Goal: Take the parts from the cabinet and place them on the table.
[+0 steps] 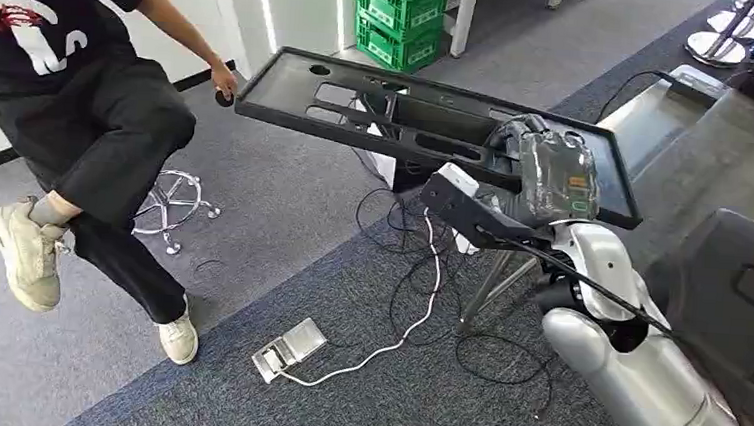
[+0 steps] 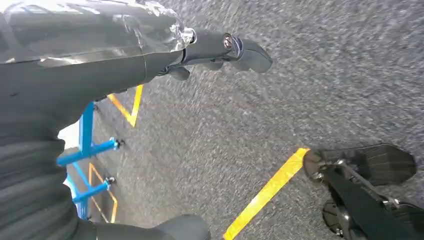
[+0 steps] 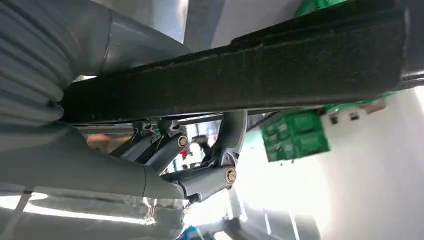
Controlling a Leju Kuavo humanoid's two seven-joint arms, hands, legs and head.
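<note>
A long, flat black plastic panel (image 1: 361, 97) with several cut-outs hangs level above the carpet in the head view. My right hand (image 1: 551, 175) grips its near right edge, fingers wrapped over the rim. In the right wrist view the panel's edge (image 3: 240, 70) runs across the picture, with my right hand's fingers (image 3: 200, 175) curled beneath it. A seated person's hand (image 1: 224, 87) is beside the panel's far left end. My left hand (image 2: 220, 47) hangs over the grey floor, fingers stretched out and holding nothing.
Green crates (image 1: 397, 14) stand stacked at the back. On the carpet lie an open floor socket and tangled cables (image 1: 409, 265). A metal table leg stands below the panel. A grey table top (image 1: 718, 147) lies to the right. Yellow floor tape (image 2: 265, 192) passes under my left hand.
</note>
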